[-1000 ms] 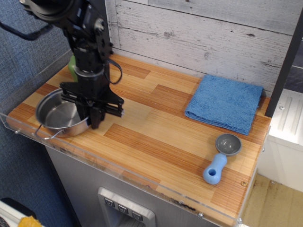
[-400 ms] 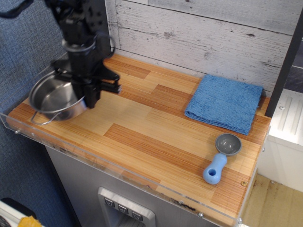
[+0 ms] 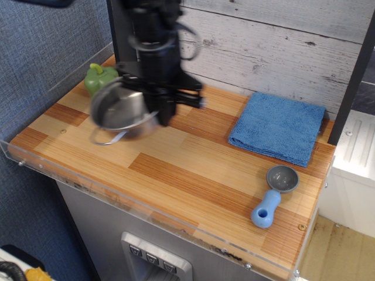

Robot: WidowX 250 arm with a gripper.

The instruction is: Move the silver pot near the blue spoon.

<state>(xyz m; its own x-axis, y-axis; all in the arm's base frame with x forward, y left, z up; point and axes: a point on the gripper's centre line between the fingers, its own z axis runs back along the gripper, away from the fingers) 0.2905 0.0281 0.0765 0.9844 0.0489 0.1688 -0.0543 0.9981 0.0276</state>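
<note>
I see the silver pot (image 3: pixel 120 111) blurred and tilted, lifted off the counter, its wire handle dangling, far to the left of the blue spoon (image 3: pixel 273 196). The spoon lies flat, grey bowl up-frame, light blue handle toward the front edge.

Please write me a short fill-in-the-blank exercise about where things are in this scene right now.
1. The end effector holds the silver pot tilted and lifted off the ____ table.
2. The blue spoon lies in front of the folded blue ____.
3. The green toy pepper sits at the table's back ____ corner as the picture shows it.
4. The spoon's handle is light blue and its bowl is ____.

Missing words: wooden; towel; left; grey
</note>
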